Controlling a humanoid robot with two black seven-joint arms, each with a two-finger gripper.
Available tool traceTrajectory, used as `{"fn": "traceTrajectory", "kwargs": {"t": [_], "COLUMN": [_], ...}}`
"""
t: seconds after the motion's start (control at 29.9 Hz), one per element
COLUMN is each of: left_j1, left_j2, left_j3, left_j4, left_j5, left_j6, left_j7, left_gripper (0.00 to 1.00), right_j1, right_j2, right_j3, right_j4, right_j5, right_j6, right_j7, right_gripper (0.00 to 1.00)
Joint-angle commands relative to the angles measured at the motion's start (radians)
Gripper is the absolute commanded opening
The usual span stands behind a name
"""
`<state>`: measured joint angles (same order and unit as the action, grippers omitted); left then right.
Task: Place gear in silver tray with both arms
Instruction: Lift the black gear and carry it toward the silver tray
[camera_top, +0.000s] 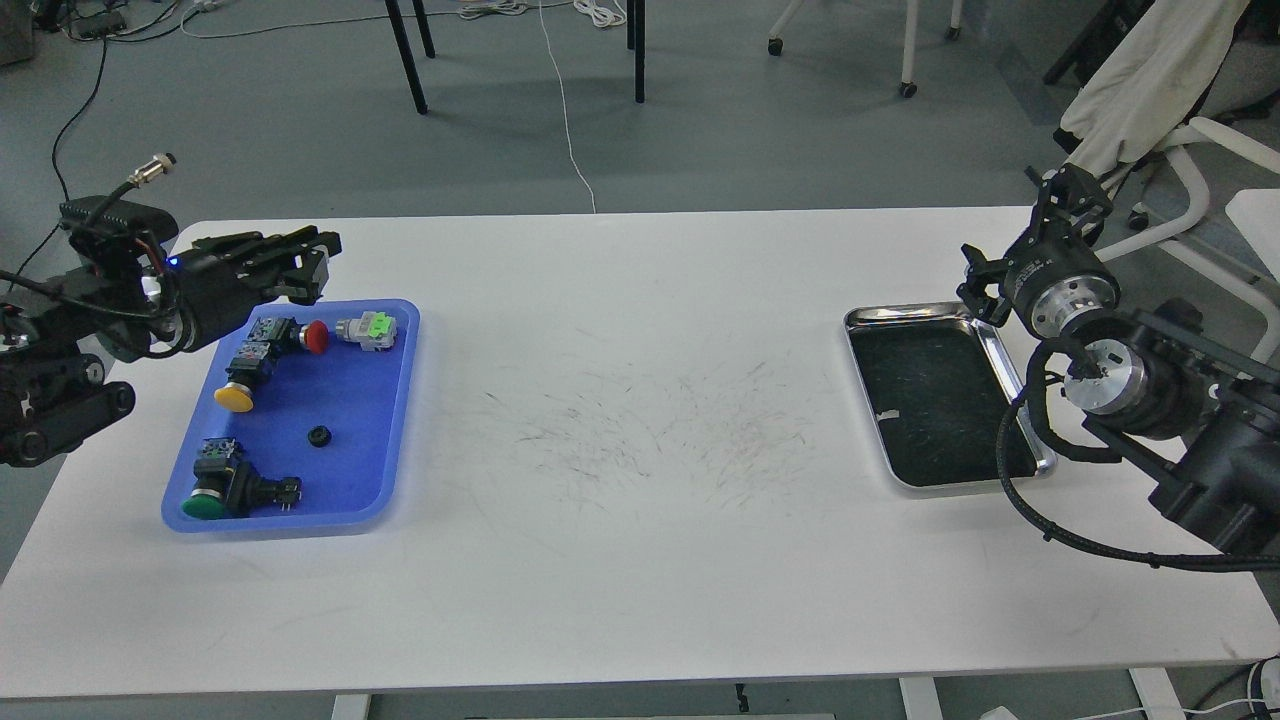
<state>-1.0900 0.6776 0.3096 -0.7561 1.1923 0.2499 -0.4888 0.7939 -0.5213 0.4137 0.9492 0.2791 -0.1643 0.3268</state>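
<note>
Our silver tray (1000, 350), shiny-rimmed with a dark scratched bottom, lies near the desk's (640, 400) right edge. Whether our left jaws (318, 262) are released or clenched, we cannot tell; our right jaws (1072, 192) are wide open.

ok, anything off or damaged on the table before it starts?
Nothing spilled or tipped. The white table has dark scuffs mid-surface, and the silver tray has a scratched bottom with a small pale fleck; both look like wear. The tray sits slightly askew. Parts stay inside the blue tray.
</note>
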Motion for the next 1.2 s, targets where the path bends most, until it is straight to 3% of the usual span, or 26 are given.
{"fn": "traceTrajectory", "kwargs": {"t": [0.0,0.23,0.77,1.17], "left_j1": [-0.042,-0.065,-0.053,0.022], "left_j2": [-0.035,-0.210,-0.676,-0.678], "left_j3": [0.000,0.003,0.095,0.123], "left_j4": [-0.039,-0.060,0.142,0.259], "left_j5": [0.026,0.076,0.076,0.076], "left_j6": [-0.020,-0.020,-0.024,-0.023], "left_j7": [0.000,0.000,0.000,0.000], "left_gripper": [0.02,0.00,0.00,0.00], "right_j1": [0.016,0.031,0.096,0.126], "right_j2": [0.001,0.001,-0.025,-0.040], "right_j3": [-0.041,-0.062,-0.130,-0.164], "right_j4": [0.002,0.000,-0.001,-0.001], "right_j5": [0.000,0.002,0.002,0.003], "right_j6": [-0.003,-0.003,-0.003,-0.003], "right_j7": [0.000,-0.002,-0.011,-0.012], "right_gripper": [0.99,0.99,0.99,0.99]}}
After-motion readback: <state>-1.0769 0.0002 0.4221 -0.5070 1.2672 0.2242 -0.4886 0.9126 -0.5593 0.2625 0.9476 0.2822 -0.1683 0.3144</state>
